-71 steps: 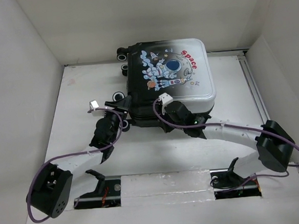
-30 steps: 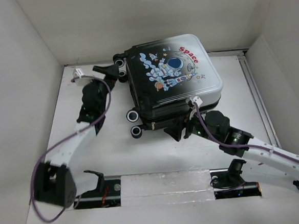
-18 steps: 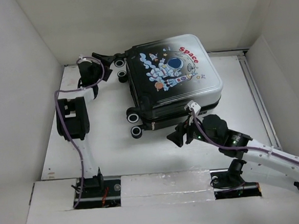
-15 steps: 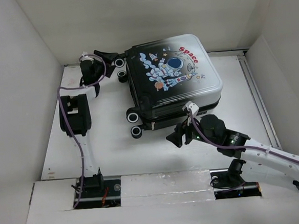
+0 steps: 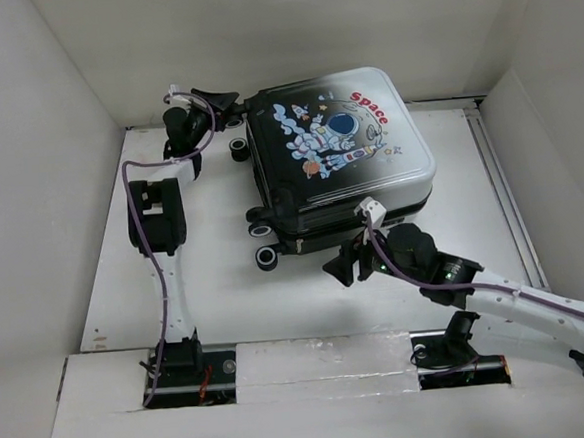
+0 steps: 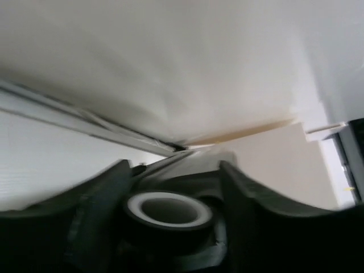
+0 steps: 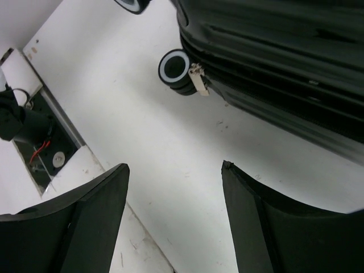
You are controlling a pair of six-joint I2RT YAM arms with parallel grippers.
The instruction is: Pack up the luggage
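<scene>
At upper left of the overhead view, left gripper (image 5: 227,101) jaws straddle a caster wheel (image 6: 168,209), grip uncertain; right gripper (image 7: 174,168), lower centre, gapes empty over the table (image 7: 170,131); the luggage (image 5: 338,156) lies flat and shut at upper centre, so packing appears done, only positioning left

Luggage (image 5: 339,176): one.

Caster wheels: four. All four show along the left edge of the shell in the overhead view: two upper wheels (image 5: 237,148), two lower wheels (image 5: 266,259). The top wheel (image 6: 168,209) also shows at lower centre of the left wrist view.

Zipper pull (image 7: 197,78): one.

Arms: two, the left arm (image 5: 157,228) and the right arm (image 5: 498,295), each with one pair of jaws.

Worktop (image 5: 218,304): one.
</scene>
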